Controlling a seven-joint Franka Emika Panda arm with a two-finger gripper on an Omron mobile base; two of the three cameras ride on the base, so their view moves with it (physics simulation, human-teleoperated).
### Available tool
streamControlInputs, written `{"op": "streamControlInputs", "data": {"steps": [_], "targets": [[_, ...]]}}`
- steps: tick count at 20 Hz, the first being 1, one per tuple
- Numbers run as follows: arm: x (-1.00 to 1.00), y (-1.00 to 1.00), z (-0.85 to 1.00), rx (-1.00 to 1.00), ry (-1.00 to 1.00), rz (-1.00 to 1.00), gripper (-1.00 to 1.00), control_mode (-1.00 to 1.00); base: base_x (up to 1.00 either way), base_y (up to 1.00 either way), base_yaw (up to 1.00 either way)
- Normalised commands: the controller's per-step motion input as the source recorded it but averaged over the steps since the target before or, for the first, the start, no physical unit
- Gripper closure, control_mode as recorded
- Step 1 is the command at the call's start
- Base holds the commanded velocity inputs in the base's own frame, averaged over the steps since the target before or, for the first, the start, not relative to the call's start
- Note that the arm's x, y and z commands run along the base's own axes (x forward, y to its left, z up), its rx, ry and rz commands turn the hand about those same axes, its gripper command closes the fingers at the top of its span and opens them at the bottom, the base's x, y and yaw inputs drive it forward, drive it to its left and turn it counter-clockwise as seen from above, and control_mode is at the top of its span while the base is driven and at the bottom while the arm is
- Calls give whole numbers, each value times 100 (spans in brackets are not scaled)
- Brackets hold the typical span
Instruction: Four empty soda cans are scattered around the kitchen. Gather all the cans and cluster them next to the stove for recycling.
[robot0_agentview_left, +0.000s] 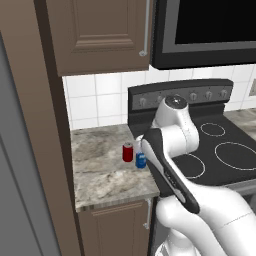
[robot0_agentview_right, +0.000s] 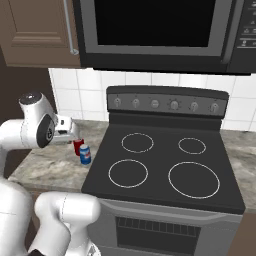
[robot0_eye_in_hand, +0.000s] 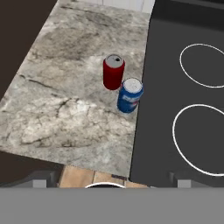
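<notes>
Two cans upright on the counter beside the stove

Red can (robot0_eye_in_hand: 113, 72) and blue can (robot0_eye_in_hand: 130, 95) stand close together, the blue one just beside the stove (robot0_eye_in_hand: 183, 100) edge; bare granite counter (robot0_eye_in_hand: 65, 109) stretches left toward its outer edge — gripper (robot0_eye_in_hand: 109, 183) hangs above, fingers spread wide, holding nothing.

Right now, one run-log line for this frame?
gripper: open, above counter | red can, blue can: upright beside stove | held: nothing

even flat rendered light, soft faint shadows, sharp, no glare
</notes>
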Motion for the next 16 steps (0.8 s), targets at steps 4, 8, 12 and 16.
{"op": "streamControlInputs", "data": {"steps": [4, 8, 12, 16], "targets": [[-71, 0, 28, 0, -2, 0, -100, -100, 0, 0, 0], [-74, 0, 27, 0, -6, 0, -100, -100, 0, 0, 0], [-71, -2, 20, 0, -5, 0, -100, -100, 0, 0, 0], [-66, -4, 22, 0, -5, 0, -100, -100, 0, 0, 0]]}}
